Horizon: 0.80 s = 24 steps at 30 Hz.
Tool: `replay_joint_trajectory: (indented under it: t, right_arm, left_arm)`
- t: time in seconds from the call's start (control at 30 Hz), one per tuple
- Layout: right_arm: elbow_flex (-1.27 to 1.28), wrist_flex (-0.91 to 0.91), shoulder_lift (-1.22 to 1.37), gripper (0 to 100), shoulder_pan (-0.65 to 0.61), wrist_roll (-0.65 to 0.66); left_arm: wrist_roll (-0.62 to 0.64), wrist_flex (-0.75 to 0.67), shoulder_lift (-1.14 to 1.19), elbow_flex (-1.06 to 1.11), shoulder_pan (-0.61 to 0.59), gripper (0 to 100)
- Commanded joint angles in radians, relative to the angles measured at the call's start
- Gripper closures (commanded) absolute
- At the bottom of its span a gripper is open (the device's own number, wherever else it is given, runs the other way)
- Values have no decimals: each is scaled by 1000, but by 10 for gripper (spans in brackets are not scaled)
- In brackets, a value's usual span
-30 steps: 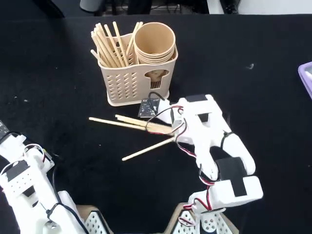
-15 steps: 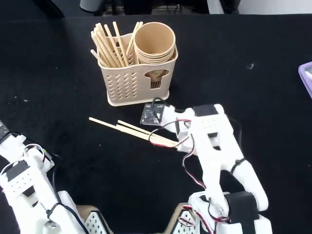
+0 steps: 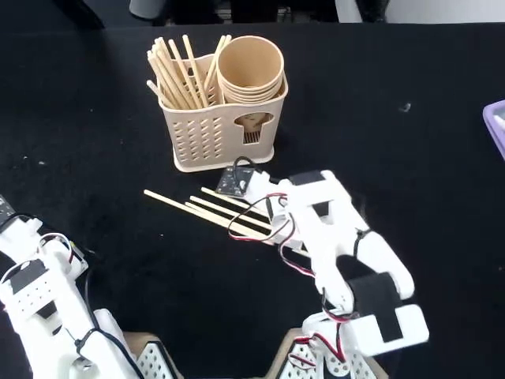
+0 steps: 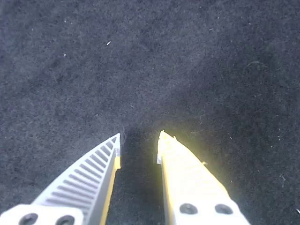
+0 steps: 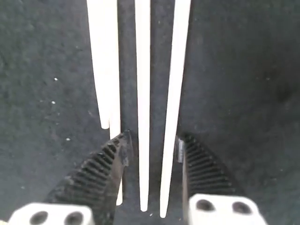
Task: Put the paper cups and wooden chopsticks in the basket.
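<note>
A beige perforated basket (image 3: 221, 130) stands on the black table, holding stacked paper cups (image 3: 250, 67) and a bundle of wooden chopsticks (image 3: 177, 75). Several loose chopsticks (image 3: 209, 209) lie nearly parallel in front of it. My right gripper (image 3: 268, 219) sits at their right ends. In the right wrist view it (image 5: 152, 145) is open, low over the cloth, with two chopsticks (image 5: 143, 108) running between its fingers and the others (image 5: 105, 70) just outside one finger. My left gripper (image 4: 139, 139) hovers open over bare black cloth with nothing in it; its arm (image 3: 39, 292) is at the near left corner.
A purple object (image 3: 495, 126) pokes in at the table's right edge. Open black cloth lies left of the loose chopsticks and to the right of the basket.
The right arm shifted over the chopstick ends. The chopstick that splayed toward the near left a second ago now lies in line with the others, and the sticks are spread side by side.
</note>
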Motion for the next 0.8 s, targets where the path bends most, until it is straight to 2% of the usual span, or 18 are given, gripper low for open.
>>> replay_joint_trajectory:
  t: [0.0,0.1,0.53,0.67,0.77]
  right_arm:
    - [-44,-2,25,853,-44,-12]
    - [-53,-2,5,993,-43,-12]
    - [-39,72,-236,988,-32,-20]
    - [-97,123,-298,988,-52,-121]
    - [-193,249,-427,988,-153,-221]
  left_arm:
    - [3,-15,-15,-50,4,866]
    - [3,-15,-15,-50,4,866]
    - [2,-15,-15,-50,4,866]
    - [2,-15,-15,-50,4,866]
    - [2,-15,-15,-50,4,866]
